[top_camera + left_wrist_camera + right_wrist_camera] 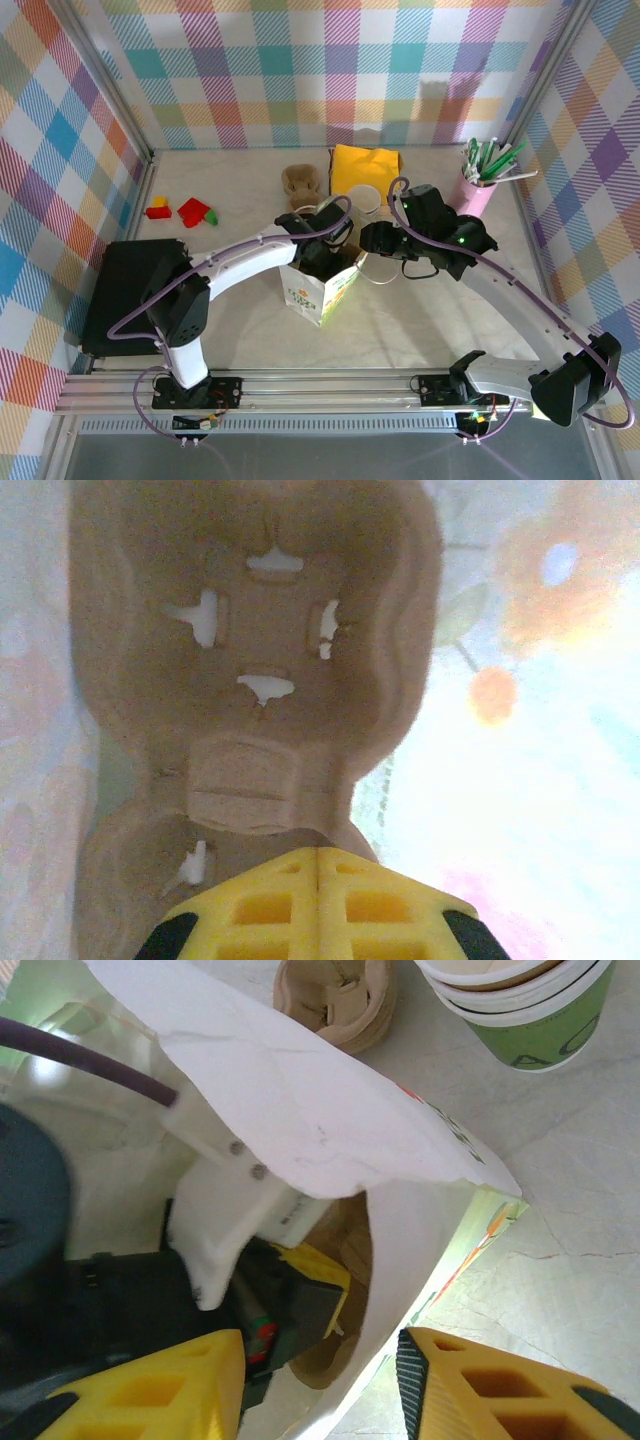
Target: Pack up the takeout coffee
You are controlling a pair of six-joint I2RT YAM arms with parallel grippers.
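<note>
The coffee cup (540,1025) is standing upright on the table (570,1200), outside the bag, so it's not packed yet. It has a white rim and top with a green print lower down. There might be a couple of rims nested together, hard to say.

Looking down from above, it sits just past the paper bag (330,1130) at about 1 o'clock. It's near the right end effector (320,1355), roughly at its 12 o'clock. Its long axis points straight up, so I'd guess a side-on grab.

The right arm is clearly the nearer one. Its fingers are partway open, straddling the bag's rim, not pinching it as far as I can tell.

The left end effector (318,860) is down inside the bag, clamped shut on what looks like the edge of a brown cup tray (260,630). A spare tray (300,183) sits at the cup's 9 o'clock.
</note>
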